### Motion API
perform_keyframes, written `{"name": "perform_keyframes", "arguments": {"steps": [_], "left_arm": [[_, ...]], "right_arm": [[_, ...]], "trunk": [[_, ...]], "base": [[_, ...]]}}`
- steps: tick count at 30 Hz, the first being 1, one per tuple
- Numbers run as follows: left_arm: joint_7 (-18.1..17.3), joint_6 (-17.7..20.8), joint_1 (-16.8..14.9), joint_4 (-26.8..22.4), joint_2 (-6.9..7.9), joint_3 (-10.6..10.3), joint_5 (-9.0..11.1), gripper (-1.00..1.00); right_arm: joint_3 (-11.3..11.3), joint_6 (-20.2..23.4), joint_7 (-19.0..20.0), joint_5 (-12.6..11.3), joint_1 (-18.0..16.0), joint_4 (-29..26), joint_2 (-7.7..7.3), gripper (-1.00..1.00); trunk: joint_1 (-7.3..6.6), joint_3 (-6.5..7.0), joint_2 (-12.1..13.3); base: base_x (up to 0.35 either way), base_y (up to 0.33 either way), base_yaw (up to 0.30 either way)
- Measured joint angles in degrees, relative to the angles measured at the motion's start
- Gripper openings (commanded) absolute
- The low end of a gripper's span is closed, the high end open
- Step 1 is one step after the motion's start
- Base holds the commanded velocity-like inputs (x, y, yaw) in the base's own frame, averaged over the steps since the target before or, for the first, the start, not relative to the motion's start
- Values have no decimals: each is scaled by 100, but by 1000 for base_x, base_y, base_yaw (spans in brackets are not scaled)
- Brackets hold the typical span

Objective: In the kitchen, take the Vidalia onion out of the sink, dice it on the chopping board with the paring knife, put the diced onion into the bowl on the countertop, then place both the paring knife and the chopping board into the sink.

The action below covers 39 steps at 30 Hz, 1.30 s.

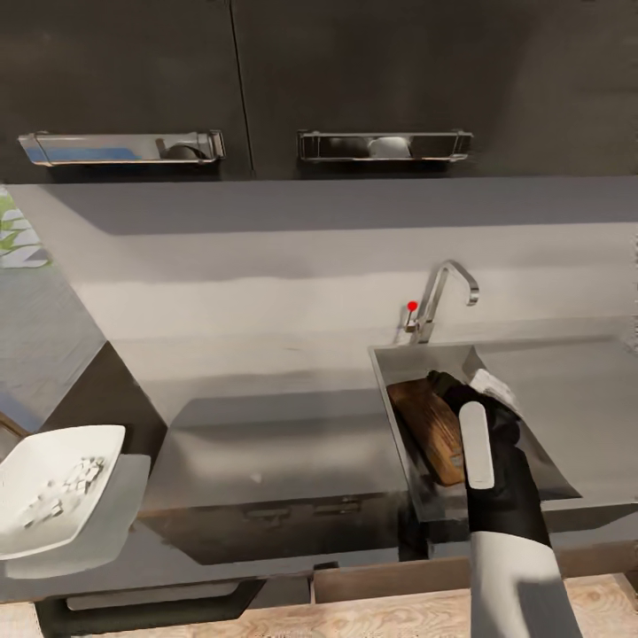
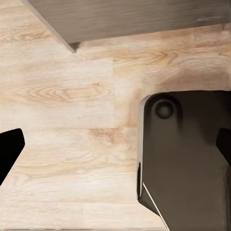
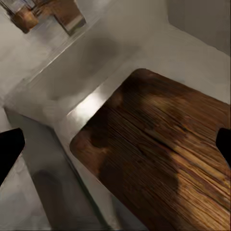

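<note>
Countertop (image 1: 266,443): long grey slab, taken as the landmark; a curved chrome faucet (image 1: 439,297) with a red dot is mounted at its back edge.

Sink (image 1: 399,399): steel basin let into the countertop below the faucet.

Chopping board (image 1: 427,424): dark wood, seen lying tilted inside the sink, one rounded corner near the basin wall in the right wrist view (image 3: 159,144).

Bowl (image 1: 53,483): white, set at the countertop's far left end, well apart from the sink; pale diced onion (image 1: 66,492) is held in it.

Right gripper (image 1: 461,394): hung over the board in the sink, fingers spread wide, nothing held.

Left gripper (image 2: 115,144): fingers (image 2: 9,149) spread wide over wooden floor, nothing held.

Paring knife: its place cannot be told.

Step judged: board delivery nearly complete. The arm is best lifted straight up, clear of board and faucet.
</note>
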Motion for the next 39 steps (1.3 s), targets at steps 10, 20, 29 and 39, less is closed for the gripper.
{"name": "perform_keyframes", "arguments": {"steps": [10, 20, 29, 39], "left_arm": [[-1, -1, 0, 1, 0, 0, 0, 100], [0, -2, 0, 0, 0, 0, 0, 100], [0, 0, 0, 0, 0, 0, 0, 100], [-1, 0, 0, 1, 0, 0, 0, 100]], "right_arm": [[92, 134, 3259, 2416, 145, -9, -3, 100], [92, 121, 3351, 2484, 147, 2, -3, 100], [96, 119, 3352, 2485, 155, 3, -3, 100], [96, 110, 3362, 2482, 174, 7, -3, 100]], "trunk": [[1, 0, 0], [1, 0, 0], [1, 0, 0], [1, 0, 0]], "base": [[-323, 0, 0], [-331, 0, 0], [-331, 0, 0], [-331, 0, 0]]}}
